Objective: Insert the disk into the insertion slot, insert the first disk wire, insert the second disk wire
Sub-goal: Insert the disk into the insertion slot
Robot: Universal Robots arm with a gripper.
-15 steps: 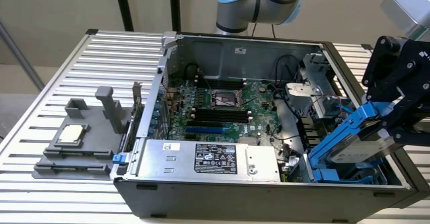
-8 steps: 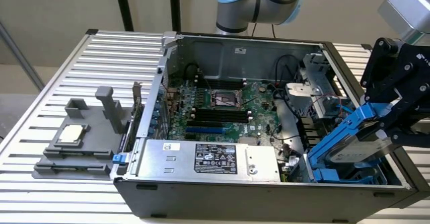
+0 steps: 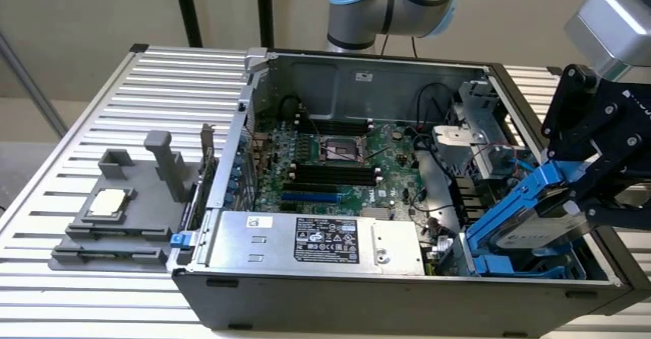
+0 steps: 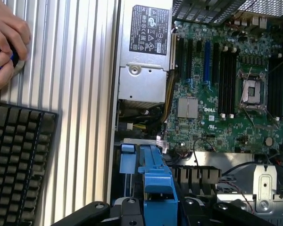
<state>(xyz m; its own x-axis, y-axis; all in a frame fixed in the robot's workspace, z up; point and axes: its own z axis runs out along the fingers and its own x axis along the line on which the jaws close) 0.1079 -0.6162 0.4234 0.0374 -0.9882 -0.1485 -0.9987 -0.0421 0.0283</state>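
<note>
In the tool (image 3: pixel 578 202), gripped by its blue frame: the disk (image 3: pixel 531 232), tilted, lower end at the mouth of the insertion slot (image 3: pixel 508 267) just beneath the tool. Not seated. Judgement: square it to the slot walls, then press down gently. Power supply (image 3: pixel 305 240) well apart.

Silver-grey with a white printed label for the disk (image 3: pixel 537 231), bright blue for its frame (image 3: pixel 514 206) and for the clips of the grey-blue insertion slot (image 3: pixel 529 267). Green across the motherboard (image 3: pixel 341 164), with black and blue slots; silver with a black-and-white label on the power supply (image 3: pixel 305 240). Pale ribbed metal stripes for the table (image 3: pixel 91 103), matte grey for the stand (image 3: pixel 122 225).
</note>
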